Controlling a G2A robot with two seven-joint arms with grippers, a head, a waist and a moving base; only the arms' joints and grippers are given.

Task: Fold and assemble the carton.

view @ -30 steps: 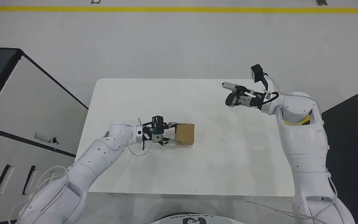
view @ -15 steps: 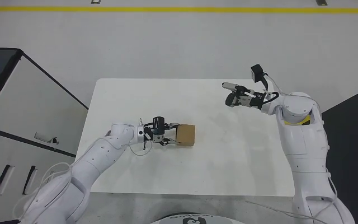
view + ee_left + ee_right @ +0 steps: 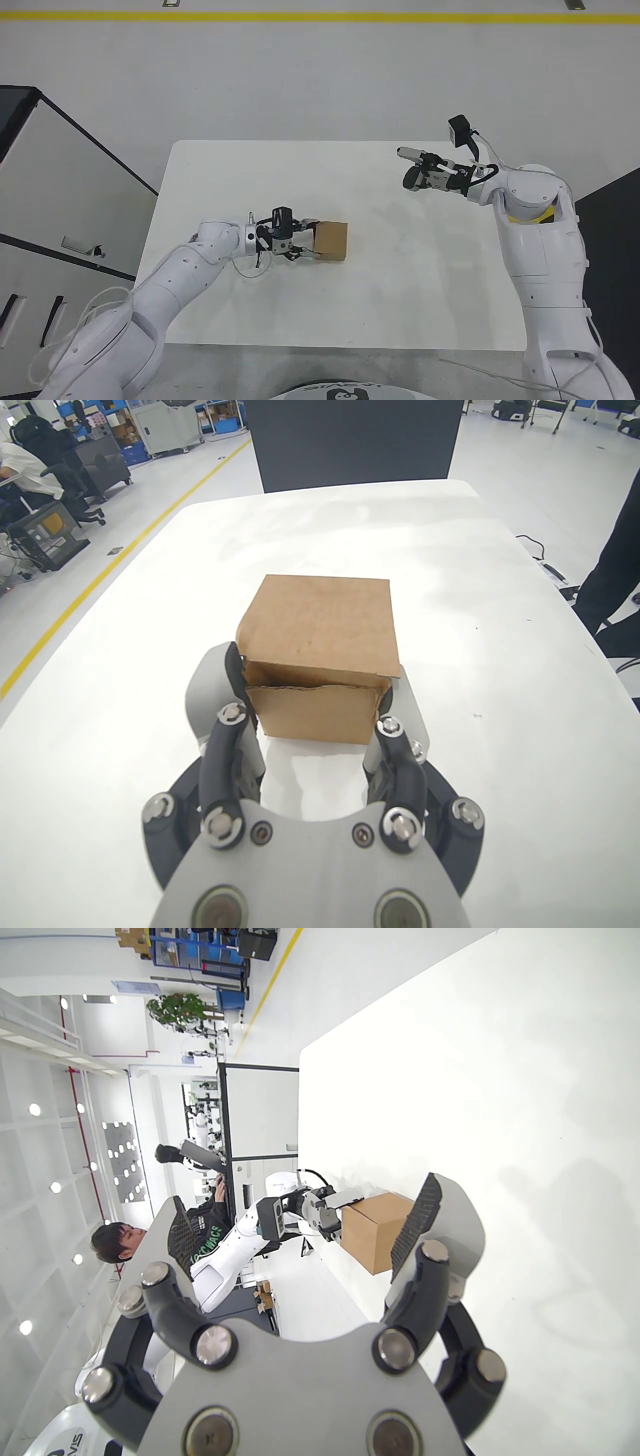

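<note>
L hand [image 3: 315, 674] releases carton [image 3: 320, 625] on white table [image 3: 125, 610].

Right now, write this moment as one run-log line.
left claw: opening at carton end | right claw: open, above table | carton: box-shaped, on table

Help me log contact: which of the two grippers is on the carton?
The left gripper: its fingers are letting go of one end of the carton, while the right gripper hangs open far across the table, touching nothing.
</note>
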